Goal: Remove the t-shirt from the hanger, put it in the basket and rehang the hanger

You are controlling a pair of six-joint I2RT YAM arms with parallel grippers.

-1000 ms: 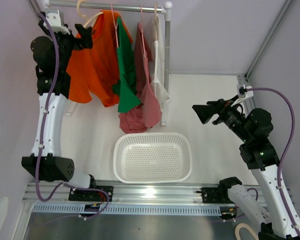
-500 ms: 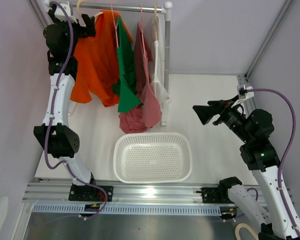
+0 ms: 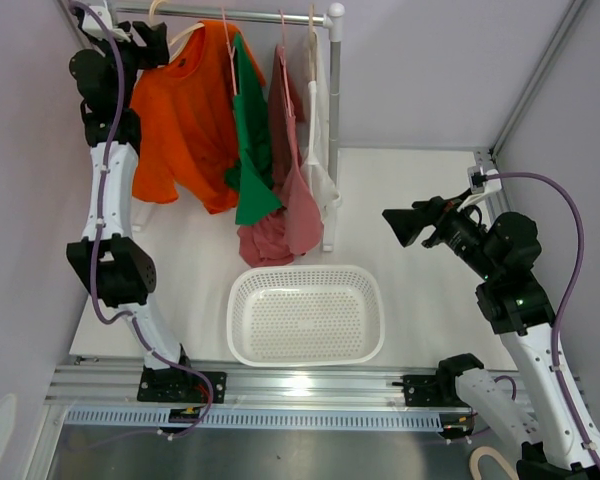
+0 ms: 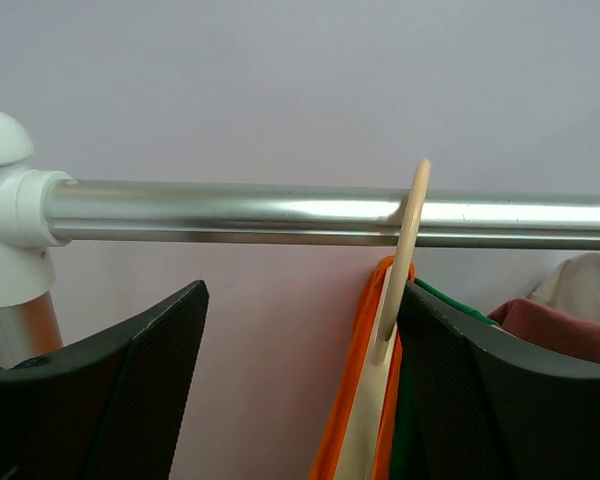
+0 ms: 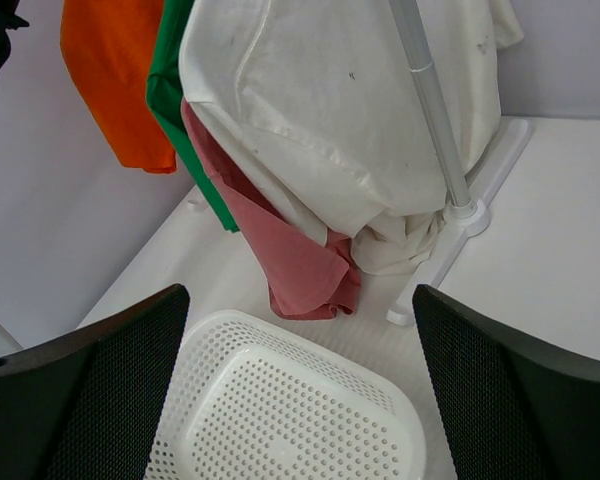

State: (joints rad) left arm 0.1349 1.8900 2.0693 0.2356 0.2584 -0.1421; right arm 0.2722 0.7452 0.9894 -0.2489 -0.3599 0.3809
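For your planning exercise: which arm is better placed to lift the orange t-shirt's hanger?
Left: the left end effector is open at the rail, by the hanger; the right end effector is far away.

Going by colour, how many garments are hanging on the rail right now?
Orange t-shirt: 1
Green t-shirt: 1
Dusty red t-shirt: 1
White t-shirt: 1
Total: 4
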